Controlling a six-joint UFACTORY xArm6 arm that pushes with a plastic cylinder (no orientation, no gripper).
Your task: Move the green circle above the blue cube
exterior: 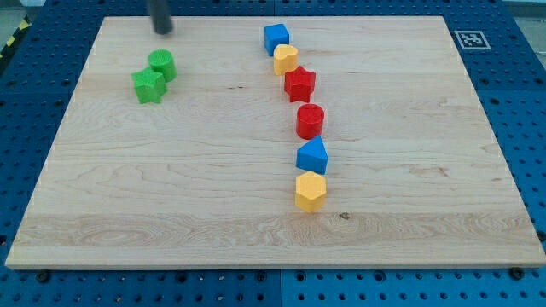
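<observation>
The green circle (161,64) sits at the board's upper left, touching a green star (148,85) just below and left of it. The blue cube (275,38) sits at the top centre, heading a column of blocks. My tip (162,31) is at the view's top left, just above the green circle and apart from it, far to the left of the blue cube.
Below the blue cube run a yellow heart (285,60), a red star (299,83), a red cylinder (310,120), a blue wedge-like block (312,156) and a yellow hexagon (310,191). The wooden board (426,213) lies on a blue pegboard table.
</observation>
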